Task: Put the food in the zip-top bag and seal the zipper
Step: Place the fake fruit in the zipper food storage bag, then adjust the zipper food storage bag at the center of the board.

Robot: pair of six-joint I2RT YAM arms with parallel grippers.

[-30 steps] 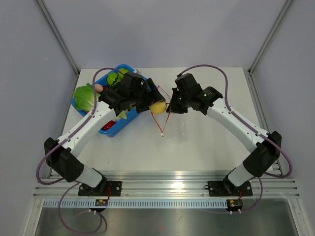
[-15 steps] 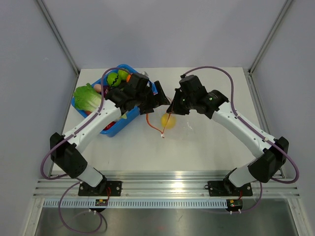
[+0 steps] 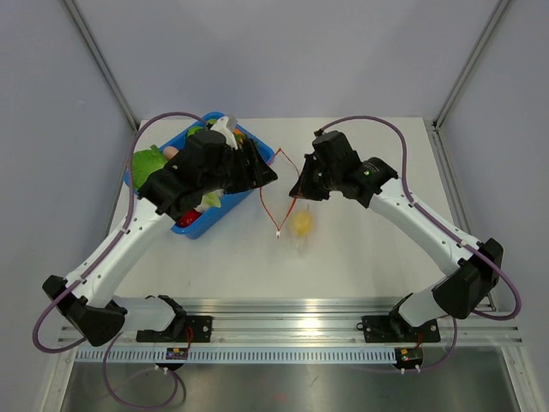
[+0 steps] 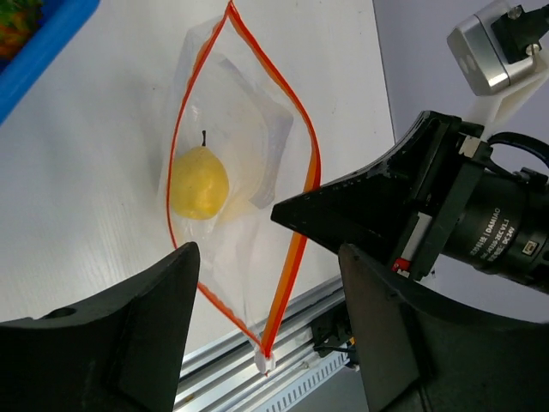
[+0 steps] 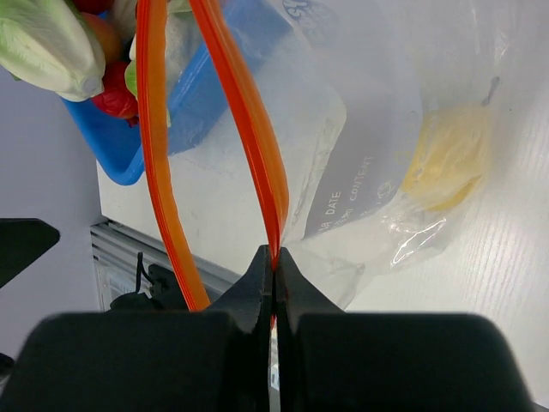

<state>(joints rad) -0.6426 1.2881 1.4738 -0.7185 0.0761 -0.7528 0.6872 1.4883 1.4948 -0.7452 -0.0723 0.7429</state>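
The zip-top bag (image 3: 296,210) hangs with its mouth spread open, and my right gripper (image 3: 296,190) is shut on one side of the red-orange zipper (image 5: 257,146), holding it up. A yellow pear-like food piece (image 3: 302,223) lies inside the bag (image 4: 249,112), clearly seen through the mouth as the yellow piece (image 4: 199,182). The white slider tab (image 4: 264,363) sits at the near end of the zipper (image 4: 296,257). My left gripper (image 3: 264,173) hovers open and empty just left of the bag mouth, beside the bin. More food, including the green lettuce (image 3: 147,161), stays in the bin.
The blue bin (image 3: 202,225) stands at the back left with a red piece (image 3: 189,219) and other toy food, partly hidden under my left arm. In the right wrist view the bin (image 5: 197,94) and the lettuce (image 5: 47,43) show behind the zipper.
The yellow piece has left my left gripper and dropped into the bag. My left gripper has risen, staying just left of the bag mouth. The right gripper keeps its hold.
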